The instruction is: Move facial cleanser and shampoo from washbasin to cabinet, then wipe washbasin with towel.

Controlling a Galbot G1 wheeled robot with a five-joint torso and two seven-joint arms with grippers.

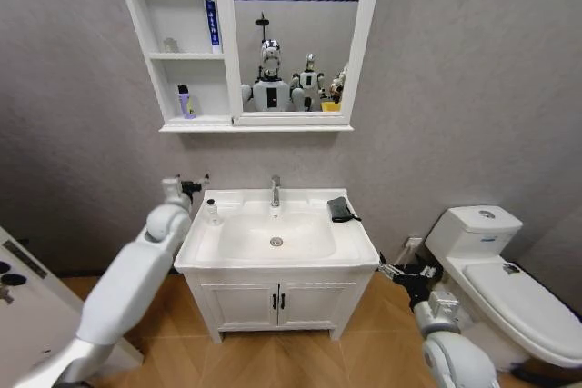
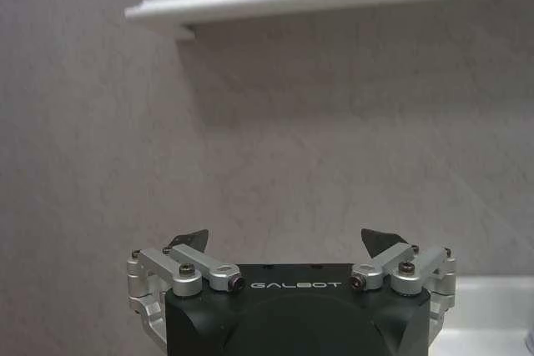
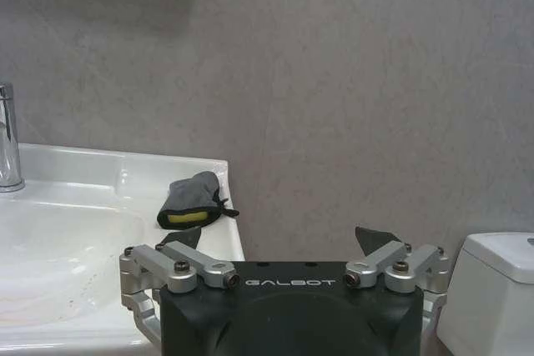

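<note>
Right gripper [image 3: 285,243] low, left gripper [image 2: 284,243] raised beside washbasin [image 1: 362,247].

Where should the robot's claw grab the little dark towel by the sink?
Probably from above, pinching the raised folded hump in the middle of the towel. It lies crumpled and low on the washbasin rim's back right corner, near the wall, so a sideways approach looks cramped. The open right claw is nearest.

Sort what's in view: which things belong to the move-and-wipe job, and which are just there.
Job:
washbasin
cabinet
towel, back right corner of the basin top
small bottle on the basin's left edge
purple bottle, lower shelf
blue tube, upper shelf
left hand, open, by the small bottle

Just there:
toilet
vanity doors
</note>
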